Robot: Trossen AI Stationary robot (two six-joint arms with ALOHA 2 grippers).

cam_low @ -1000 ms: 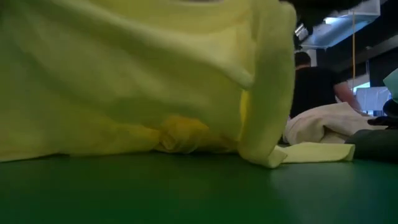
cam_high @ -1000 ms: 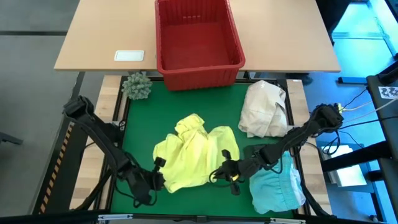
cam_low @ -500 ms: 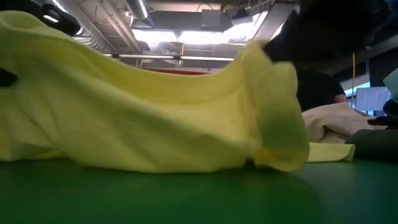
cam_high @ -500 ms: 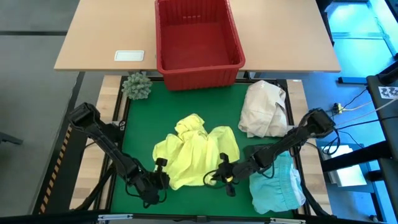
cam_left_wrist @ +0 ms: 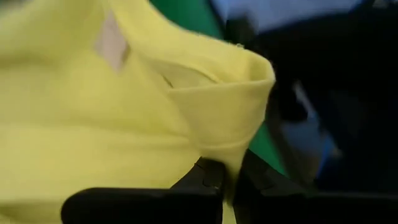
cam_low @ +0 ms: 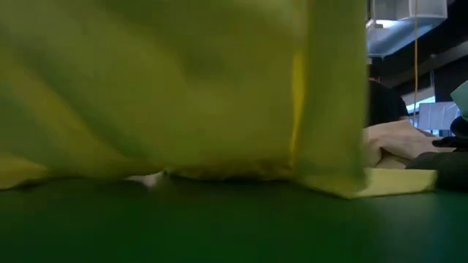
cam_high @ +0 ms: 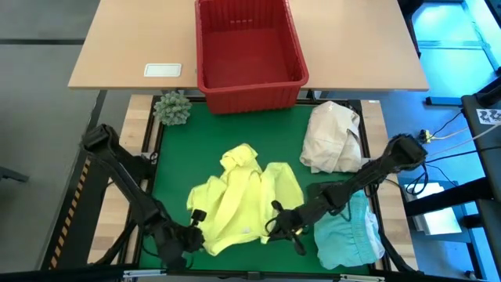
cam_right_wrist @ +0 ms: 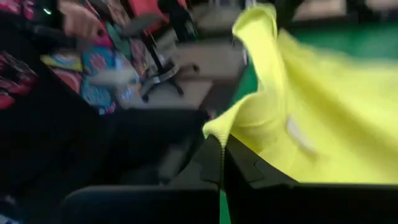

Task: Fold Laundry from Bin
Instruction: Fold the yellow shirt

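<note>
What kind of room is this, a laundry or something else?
Most likely a robotics lab or workshop, not a laundry. A green mat lies on a framed work table, with a red bin on a desk behind it. Exposed ceiling ducts and cables suggest a technical workspace.

You have soft matt cloth in the yellow garment point(cam_high: 243, 200), creased. The turquoise garment point(cam_high: 348, 235) and cream bundle point(cam_high: 335, 137) look likewise. The red bin point(cam_high: 249, 47) is slotted plastic. The green mat point(cam_high: 235, 125) is smooth, matt. The table top point(cam_high: 133, 39) looks like pale wood.

Yellow garment point(cam_high: 243, 200) covers mat centre
</note>
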